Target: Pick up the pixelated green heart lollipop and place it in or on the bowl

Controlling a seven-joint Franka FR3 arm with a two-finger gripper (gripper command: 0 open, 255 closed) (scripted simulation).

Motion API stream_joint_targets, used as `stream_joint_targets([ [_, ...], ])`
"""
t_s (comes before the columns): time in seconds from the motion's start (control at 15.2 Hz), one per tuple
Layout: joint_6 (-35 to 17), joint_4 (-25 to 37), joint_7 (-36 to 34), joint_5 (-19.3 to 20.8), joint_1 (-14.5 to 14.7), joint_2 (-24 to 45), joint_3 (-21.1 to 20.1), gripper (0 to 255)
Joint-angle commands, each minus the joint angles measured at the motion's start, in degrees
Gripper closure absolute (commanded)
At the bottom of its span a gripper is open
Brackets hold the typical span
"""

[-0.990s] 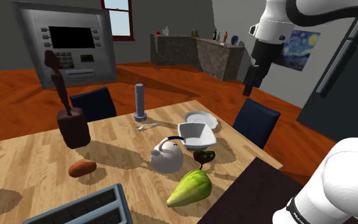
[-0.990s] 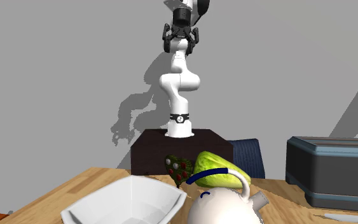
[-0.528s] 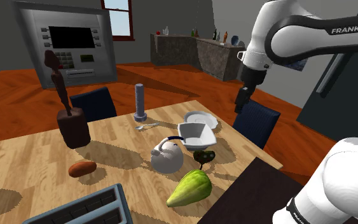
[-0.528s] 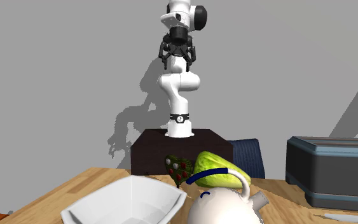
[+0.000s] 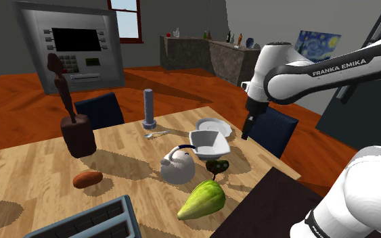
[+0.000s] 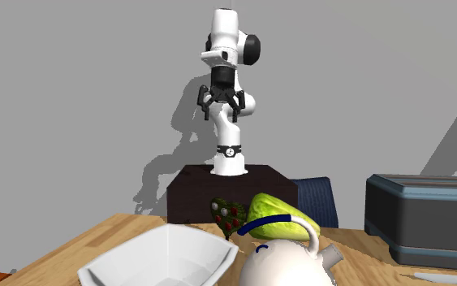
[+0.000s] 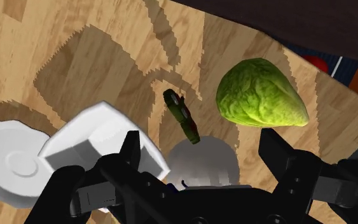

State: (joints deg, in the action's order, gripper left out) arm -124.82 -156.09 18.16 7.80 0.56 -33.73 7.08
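- Dropped sharply since a second ago: pincer [image 5: 244, 134] [image 6: 222, 108] [image 7: 203, 150], then high near the shoulder view's top edge, now hanging lower but still well above the wooden counter [image 5: 33, 169], to the right of the white plate [image 5: 214, 126] and the white bowl [image 5: 209, 140] in that view.
- In the second exterior view, down from the picture's top to mid-height in front of the arm's own white body.
- Arm now bent forward over the counter in the shoulder view, forearm stretched across the picture's right.
- Unmoved on the counter since then: bowl, plate, kettle [image 5: 178, 165], vegetable and lollipop alike.
- Wide open, black fingers [image 7: 133, 153] spread well apart, gripping nothing.
- Heart lollipop [image 5: 217, 164] [image 6: 227, 214] [image 7: 182, 116], dark green with red specks, on the wood under the pincer and well apart from it, seen edge-on in the wrist view in the gap ahead of the two fingers, untouched.
- Placed between the bowl [image 7: 88, 137] and the leafy green vegetable [image 7: 260, 95], just beside the pale kettle [image 7: 203, 165].
- From across the counter, heart upright just beside the vegetable [image 6: 279, 215], behind the bowl's rim [image 6: 165, 256] and the kettle's blue handle; contact with the vegetable impossible to tell.
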Motion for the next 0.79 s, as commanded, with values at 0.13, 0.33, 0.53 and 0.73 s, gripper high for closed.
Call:
stream_joint_targets([
  [0.13, -10.5, -2.7, 3.4, 1.1, 0.4, 7.6, 2.0, 0],
  [0.33, -18.3, -3.4, 6.2, 1.4, 0.9, 14.7, 3.6, 0],
  [0.53, -26.1, -3.2, 9.5, 0.9, 1.6, 22.6, 5.0, 0],
  [0.73, -33.4, -2.0, 13.8, -1.4, 2.6, 31.2, 6.1, 0],
])
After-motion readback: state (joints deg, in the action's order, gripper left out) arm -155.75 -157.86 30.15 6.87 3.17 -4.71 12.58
